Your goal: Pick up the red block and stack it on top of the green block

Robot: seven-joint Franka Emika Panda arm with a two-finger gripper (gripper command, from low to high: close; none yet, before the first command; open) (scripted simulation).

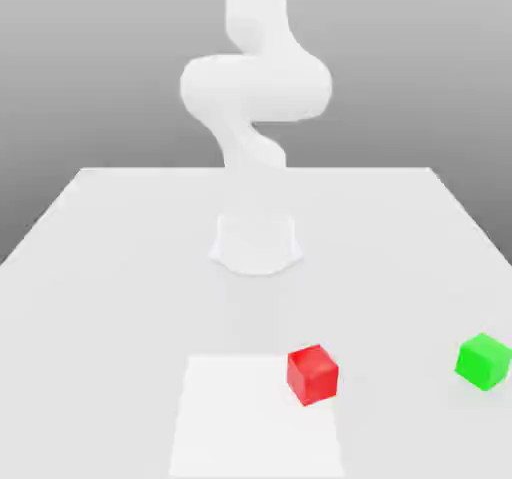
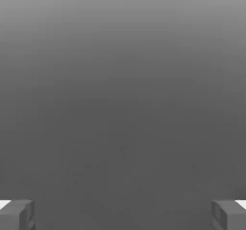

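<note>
A red block (image 1: 312,374) rests on the white table (image 1: 120,267) near its front edge, a little toward the exterior view's right of centre. A green block (image 1: 484,360) sits on the table farther to the exterior view's right, well apart from the red one. In the hand view my gripper (image 2: 123,214) is open, its two grey fingertips (image 2: 17,214) standing far apart with nothing between them and only a plain grey background beyond. Neither block is near the fingers.
The white arm (image 1: 255,87) rises from its round base (image 1: 256,242) at the table's middle and bends up past the frame's top. A paler rectangular patch (image 1: 250,422) lies on the table under the red block.
</note>
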